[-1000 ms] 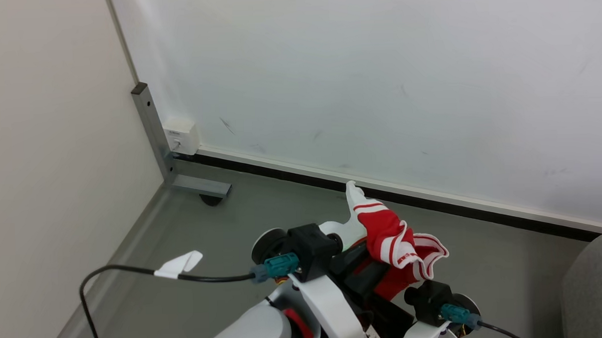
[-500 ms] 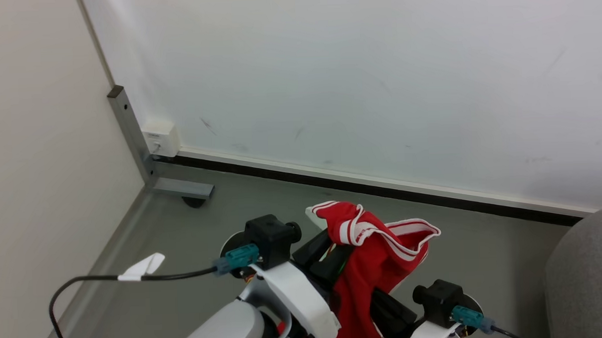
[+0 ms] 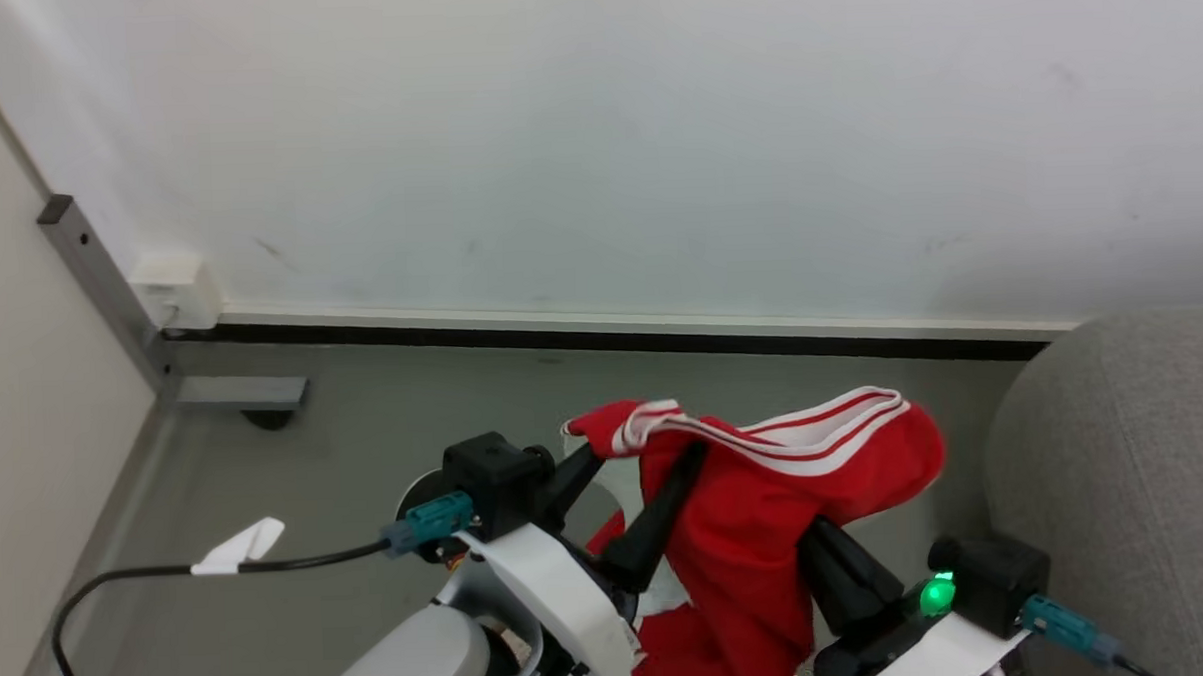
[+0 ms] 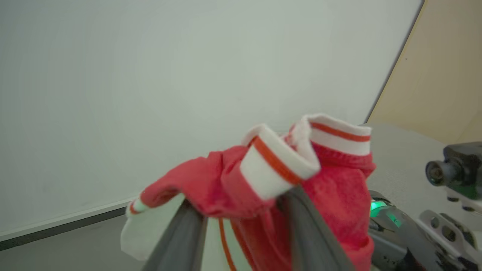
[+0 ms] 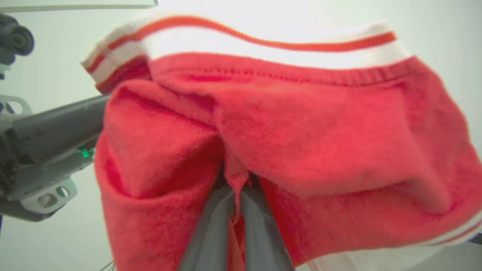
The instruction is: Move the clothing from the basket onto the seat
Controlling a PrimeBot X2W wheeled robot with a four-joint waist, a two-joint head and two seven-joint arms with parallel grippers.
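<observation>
The red clothing [image 3: 767,492] with white striped trim hangs in the air between my two grippers, above the grey floor. My left gripper [image 3: 646,452] stands open; its two dark fingers [image 4: 301,229] are spread wide and the cloth [image 4: 339,195] drapes over their tips. My right gripper [image 5: 235,188] is shut on a fold of the red cloth [image 5: 301,124]; in the head view its fingers go up under the garment. The light-grey seat [image 3: 1126,460] rises just to the right of the grippers. The basket is out of view.
A white wall panel [image 3: 595,138] with a dark base strip runs across ahead. A grey metal post and foot [image 3: 109,285] with a small white box [image 3: 175,288] stand at the left corner. A black cable [image 3: 219,566] trails from my left wrist.
The head camera has swung right, bringing more of the seat into view. My left gripper's fingers have spread apart under the cloth, which now spreads wider across both grippers.
</observation>
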